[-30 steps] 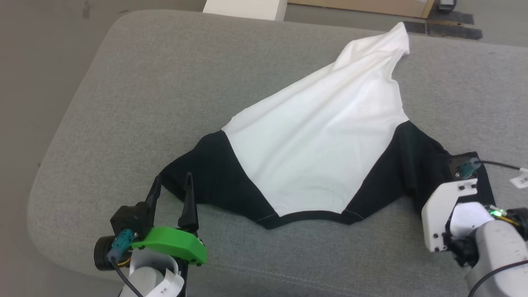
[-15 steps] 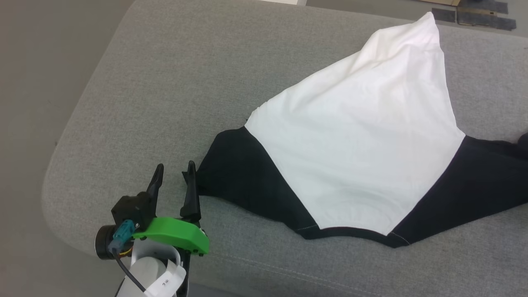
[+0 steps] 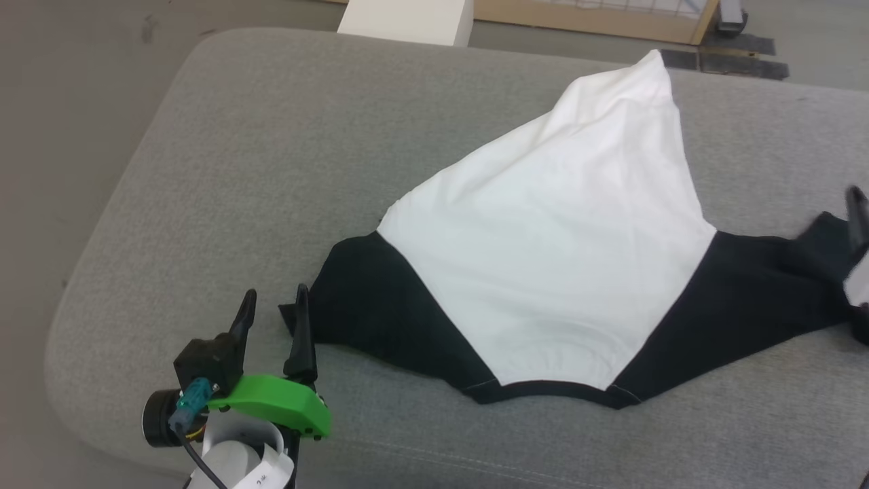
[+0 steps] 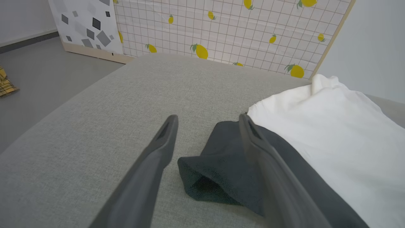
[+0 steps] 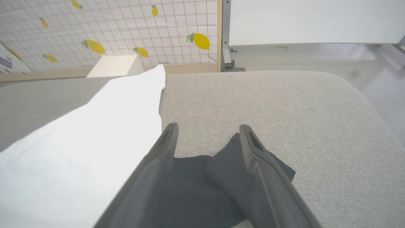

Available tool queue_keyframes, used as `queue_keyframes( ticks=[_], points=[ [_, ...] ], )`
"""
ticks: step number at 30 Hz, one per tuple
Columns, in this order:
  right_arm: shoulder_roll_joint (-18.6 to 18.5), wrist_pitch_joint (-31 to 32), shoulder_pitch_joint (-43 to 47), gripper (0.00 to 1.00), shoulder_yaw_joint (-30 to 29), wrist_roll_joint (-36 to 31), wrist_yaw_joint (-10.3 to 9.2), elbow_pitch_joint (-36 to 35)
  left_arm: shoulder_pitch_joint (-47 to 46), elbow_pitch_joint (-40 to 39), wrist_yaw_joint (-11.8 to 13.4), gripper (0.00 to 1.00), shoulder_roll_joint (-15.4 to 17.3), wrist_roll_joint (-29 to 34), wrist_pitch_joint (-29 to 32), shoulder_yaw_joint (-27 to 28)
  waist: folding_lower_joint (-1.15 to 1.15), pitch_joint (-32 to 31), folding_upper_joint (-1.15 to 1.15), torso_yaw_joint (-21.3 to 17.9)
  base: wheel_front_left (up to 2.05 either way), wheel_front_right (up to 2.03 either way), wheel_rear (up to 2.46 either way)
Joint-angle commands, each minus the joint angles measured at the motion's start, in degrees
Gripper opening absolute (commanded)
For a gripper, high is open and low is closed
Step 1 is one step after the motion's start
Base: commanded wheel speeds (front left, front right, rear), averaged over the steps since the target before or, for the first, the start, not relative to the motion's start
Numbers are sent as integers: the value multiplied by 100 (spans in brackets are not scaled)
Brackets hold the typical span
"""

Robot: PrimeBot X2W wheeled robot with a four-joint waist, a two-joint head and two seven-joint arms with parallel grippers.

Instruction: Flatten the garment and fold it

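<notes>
Since a second ago the right sleeve (image 3: pixel 753 285) has been drawn out toward the bench's (image 3: pixel 258 136) right edge; it was bunched under the right claw (image 5: pixel 208 126) and now lies longer and flatter. That claw's two dark fingers stand apart and clamp nothing. In the right wrist view the black cuff lies folded on the grey cloth between them and under one of them. In the head view one of its fingertips (image 3: pixel 857 204) shows at the sleeve's far end.

Near the front left corner of the bench, the left claw (image 3: pixel 275 292) is likewise spread wide and holds nothing. The left sleeve (image 3: pixel 366 305) ends in a small folded cuff that lies partly between the fingers and just against the inner one, as the left wrist view shows.

Between the two claws the garment (image 3: pixel 543 258) rests on the bench. Its black-trimmed neckline (image 3: pixel 550 388) faces the front edge, and the sleeves spread toward the left and right. Its white body narrows toward the back edge, where it rises in a pinched peak (image 3: pixel 652 68) rather than lying flat. A few shallow creases cross the white cloth.

Beyond the back edge stand a pale block (image 3: pixel 407 17) and a grid-patterned panel printed with lemons (image 4: pixel 221 28) on the grey floor (image 3: pixel 68 102).
</notes>
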Motion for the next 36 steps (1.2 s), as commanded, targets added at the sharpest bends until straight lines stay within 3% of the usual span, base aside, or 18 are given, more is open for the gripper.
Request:
queue_keyframes(
  ticks=[1,6,7,14,17,21,25,36],
  points=[
    [152,-337,202,100,90,238,-9,-218,80,-21,25,100,39,-75,25,-20,0,-243,0,-274,0,0,0],
    [511,-1180,970,100,401,614,-9,-753,159,-58,52,100,31,-98,86,-67,0,-382,0,-445,0,0,0],
    [726,-1487,1466,100,478,816,-9,-817,194,-64,62,100,18,-113,111,-106,0,-469,0,-516,0,0,0],
    [891,-1857,2174,100,556,1145,-9,-407,270,9,95,100,-61,-251,347,-208,0,-554,0,-614,0,0,0],
    [898,-1968,2258,100,579,1208,-9,-229,241,180,190,100,-148,-483,972,-290,0,-538,0,-633,0,0,0],
    [900,-2044,2226,100,597,1256,-9,-112,131,393,518,100,-234,-825,2341,-443,0,-435,0,-677,0,0,0],
    [900,-2093,2107,100,629,1267,-9,-45,-52,407,772,100,-269,-996,3326,-633,0,-288,0,-754,0,0,0],
    [901,-2216,1852,100,808,1239,-9,122,-589,707,983,100,-253,-1050,3879,-793,0,103,0,-957,0,0,0]
  ],
)
